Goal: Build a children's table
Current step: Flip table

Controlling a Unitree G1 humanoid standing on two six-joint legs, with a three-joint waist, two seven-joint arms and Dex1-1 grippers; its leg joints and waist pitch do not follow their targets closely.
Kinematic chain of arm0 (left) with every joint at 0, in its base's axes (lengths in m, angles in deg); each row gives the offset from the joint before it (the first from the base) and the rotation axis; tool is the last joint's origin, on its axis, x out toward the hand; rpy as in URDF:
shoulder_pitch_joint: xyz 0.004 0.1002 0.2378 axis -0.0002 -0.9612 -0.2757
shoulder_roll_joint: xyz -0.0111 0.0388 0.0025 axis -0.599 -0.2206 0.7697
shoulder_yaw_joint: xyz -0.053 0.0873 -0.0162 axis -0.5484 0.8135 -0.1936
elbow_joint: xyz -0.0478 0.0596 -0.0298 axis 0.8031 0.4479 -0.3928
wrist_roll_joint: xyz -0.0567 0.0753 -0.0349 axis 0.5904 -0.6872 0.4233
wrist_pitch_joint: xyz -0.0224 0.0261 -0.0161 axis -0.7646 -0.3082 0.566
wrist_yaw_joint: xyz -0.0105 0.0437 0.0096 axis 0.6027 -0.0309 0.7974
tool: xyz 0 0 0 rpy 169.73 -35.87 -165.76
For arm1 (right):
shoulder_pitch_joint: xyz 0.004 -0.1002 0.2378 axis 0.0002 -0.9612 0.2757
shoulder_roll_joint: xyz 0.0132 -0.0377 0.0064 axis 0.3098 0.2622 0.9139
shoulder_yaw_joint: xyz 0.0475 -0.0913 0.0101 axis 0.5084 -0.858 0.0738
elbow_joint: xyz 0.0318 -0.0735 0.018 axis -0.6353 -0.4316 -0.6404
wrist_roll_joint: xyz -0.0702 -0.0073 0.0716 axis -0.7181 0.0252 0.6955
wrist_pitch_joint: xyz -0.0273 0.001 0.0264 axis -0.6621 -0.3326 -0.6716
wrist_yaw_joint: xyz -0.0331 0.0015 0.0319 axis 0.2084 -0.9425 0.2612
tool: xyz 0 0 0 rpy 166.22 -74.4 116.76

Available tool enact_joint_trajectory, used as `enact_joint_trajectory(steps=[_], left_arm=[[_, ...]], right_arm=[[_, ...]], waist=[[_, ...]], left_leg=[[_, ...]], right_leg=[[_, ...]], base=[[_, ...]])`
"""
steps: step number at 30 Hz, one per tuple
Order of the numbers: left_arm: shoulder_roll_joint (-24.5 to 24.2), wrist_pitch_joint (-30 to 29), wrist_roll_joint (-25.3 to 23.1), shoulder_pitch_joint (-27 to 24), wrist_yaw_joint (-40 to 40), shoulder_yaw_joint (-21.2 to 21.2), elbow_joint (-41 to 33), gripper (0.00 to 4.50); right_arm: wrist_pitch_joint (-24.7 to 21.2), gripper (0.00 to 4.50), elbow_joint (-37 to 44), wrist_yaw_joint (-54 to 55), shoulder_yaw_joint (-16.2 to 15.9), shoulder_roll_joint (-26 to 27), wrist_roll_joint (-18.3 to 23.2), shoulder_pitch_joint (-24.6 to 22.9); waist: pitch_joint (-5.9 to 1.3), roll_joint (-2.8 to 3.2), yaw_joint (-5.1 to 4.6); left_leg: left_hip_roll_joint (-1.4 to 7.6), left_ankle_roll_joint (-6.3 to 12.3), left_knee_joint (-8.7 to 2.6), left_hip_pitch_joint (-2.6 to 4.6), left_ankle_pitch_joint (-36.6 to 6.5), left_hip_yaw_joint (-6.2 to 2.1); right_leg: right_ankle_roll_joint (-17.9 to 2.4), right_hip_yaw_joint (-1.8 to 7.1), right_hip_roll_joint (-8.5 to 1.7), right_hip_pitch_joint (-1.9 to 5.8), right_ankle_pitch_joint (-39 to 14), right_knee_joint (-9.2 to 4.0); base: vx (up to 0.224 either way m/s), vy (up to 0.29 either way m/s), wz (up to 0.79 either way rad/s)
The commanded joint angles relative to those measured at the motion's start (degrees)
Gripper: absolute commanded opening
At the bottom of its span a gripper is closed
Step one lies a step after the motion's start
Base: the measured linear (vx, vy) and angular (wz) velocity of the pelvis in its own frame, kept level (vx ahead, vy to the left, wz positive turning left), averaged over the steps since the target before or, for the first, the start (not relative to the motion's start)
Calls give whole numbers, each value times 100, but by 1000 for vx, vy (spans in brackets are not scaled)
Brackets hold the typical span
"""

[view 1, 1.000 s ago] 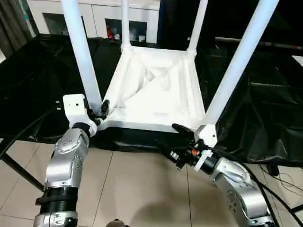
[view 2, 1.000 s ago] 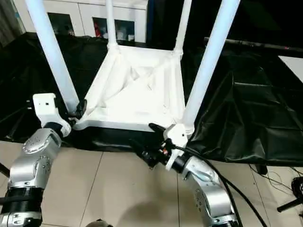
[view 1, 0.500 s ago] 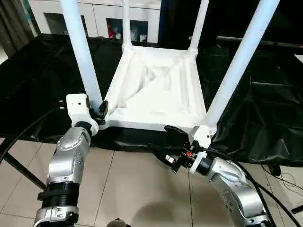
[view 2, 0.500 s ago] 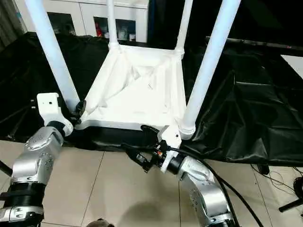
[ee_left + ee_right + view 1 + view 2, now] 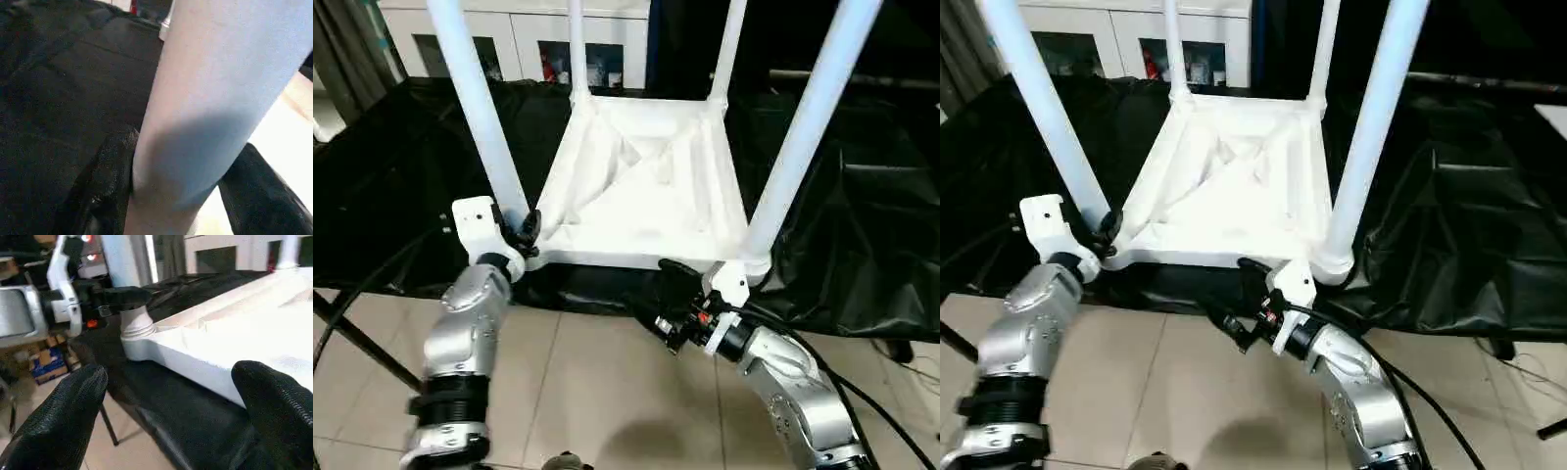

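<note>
Tops of all four legs [image 5: 803, 127] beyond the picture's upper edge.

We see a crinkled black plastic sheet [image 5: 401, 166] draped over the work surface, hanging down toward the beige tiled floor [image 5: 587, 382]. Behind it stands a white cabinet with glass doors [image 5: 548, 44]. Black cables [image 5: 891, 426] trail across the tiles.

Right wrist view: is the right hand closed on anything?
No: the right hand stands wide open, its two black fingers apart with the table top edge beyond them, untouched.
</note>
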Motion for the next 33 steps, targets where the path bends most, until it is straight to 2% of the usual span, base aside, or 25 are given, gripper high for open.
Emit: enact_joint_trajectory(steps=[1,2,5,8,9,10,11,13,14,15,16,19,22,24,25,26,27,28,29,33], left_arm=[[500,-148,1015,171,-40,-213,-161,223],[667,-176,998,159,-97,-136,-269,223],[781,-195,934,137,-140,-37,-341,223],[1049,-236,1000,138,-257,-21,-390,223],[1121,-254,1000,151,-276,1,-404,222],[1162,-263,981,165,-285,3,-410,222],[1233,-233,947,204,-320,-1,-394,222],[1293,-216,925,258,-375,-6,-367,222],[1309,-209,941,276,-405,-3,-363,222],[1309,-209,941,276,-405,-3,-363,222],[1307,-200,984,316,-452,9,-339,222],[1305,-179,1006,355,-462,-5,-326,222],[1286,-204,975,338,-460,8,-361,222],[1282,-223,966,320,-457,4,-385,222],[1283,-231,959,311,-456,0,-396,222],[1289,-228,959,303,-475,-17,-410,222],[1291,-214,952,281,-502,-35,-432,222],[1304,-188,954,254,-566,-70,-466,222],[1305,-182,957,246,-578,-81,-474,222],[1281,-128,948,226,-591,-82,-428,222]], right_arm=[[-73,450,-215,311,147,54,-103,166],[-329,450,-419,678,273,129,-146,319],[-468,450,-598,930,422,232,-94,452],[-771,450,-669,943,638,460,369,646],[-860,450,-735,1057,774,581,544,757],[-891,450,-789,1147,868,658,640,831],[-893,450,-967,1391,1146,874,932,1037],[-810,450,-1226,1635,1479,1113,1261,1325],[-798,450,-1305,1676,1604,1197,1388,1431],[-798,450,-1305,1676,1604,1197,1388,1431],[-720,450,-1417,1860,1824,1337,1501,1613],[-705,450,-1631,2193,2041,1445,1539,1817],[-790,450,-2019,2653,2371,1546,1670,2105],[-790,450,-2105,2732,2447,1567,1732,2186],[-795,450,-2136,2760,2473,1572,1756,2219],[-772,450,-2182,2812,2502,1577,1749,2261],[-786,450,-2200,2886,2561,1592,1791,2298],[-826,450,-2120,2916,2600,1601,1834,2297],[-862,450,-2044,2886,2593,1600,1848,2269],[-959,450,-1838,2898,2617,1541,1863,2149]], waist=[[-333,-82,4],[-337,-83,4],[-376,-69,70],[-408,-63,75],[-426,-81,75],[-424,-85,76],[-419,-76,73],[-419,-92,80],[-416,-71,76],[-425,-86,85],[-421,-95,84],[-438,-98,71],[-428,-109,54],[-425,-113,47],[-432,-107,53],[-439,-154,57],[-454,-131,84],[-459,-183,77],[-460,-153,90],[-445,-156,84]], left_leg=[[390,232,-454,67,-1168,-104],[386,264,-442,59,-1075,-87],[390,347,-394,56,-785,-55],[402,503,-362,20,-474,-61],[405,588,-336,15,-328,-59],[401,627,-331,13,-276,-50],[391,659,-330,15,-313,-39],[405,649,-331,20,-339,-32],[414,634,-344,30,-394,-34],[409,620,-331,27,-380,-25],[410,618,-337,11,-344,-19],[390,609,-310,-1,-209,-5],[376,585,-316,-15,-275,7],[373,547,-318,-10,-332,19],[375,546,-307,-2,-297,27],[378,576,-297,-6,-185,35],[372,605,-283,-7,-63,35],[369,650,-270,-10,-1,48],[374,714,-265,-16,47,44],[382,714,-270,-17,-47,53]], right_leg=[[-1269,201,-495,177,-330,-396],[-1300,197,-486,168,-377,-395],[-1310,197,-456,129,-125,-365],[-1297,170,-447,159,475,-292],[-1329,164,-456,157,691,-267],[-1337,162,-447,147,748,-266],[-1357,161,-451,132,699,-273],[-1321,162,-450,130,588,-284],[-1339,161,-456,113,493,-284],[-1326,163,-451,119,501,-272],[-1312,161,-450,119,532,-269],[-1279,153,-439,100,674,-240],[-1260,155,-445,97,514,-243],[-1213,156,-442,94,352,-261],[-1202,159,-435,87,400,-255],[-1188,157,-427,96,559,-241],[-1193,150,-432,101,705,-213],[-1193,151,-425,104,809,-204],[-1207,142,-430,91,861,-193],[-1159,140,-422,83,630,-214]], base=[[0,0,0],[0,0,0],[0,0,0],[0,0,0],[0,0,0],[0,0,0],[0,0,0],[0,0,0],[0,0,0],[0,0,0],[0,0,0],[0,0,0],[0,0,0],[0,0,0],[0,0,0],[0,0,0],[0,0,0],[0,0,0],[0,0,0],[0,0,0]])
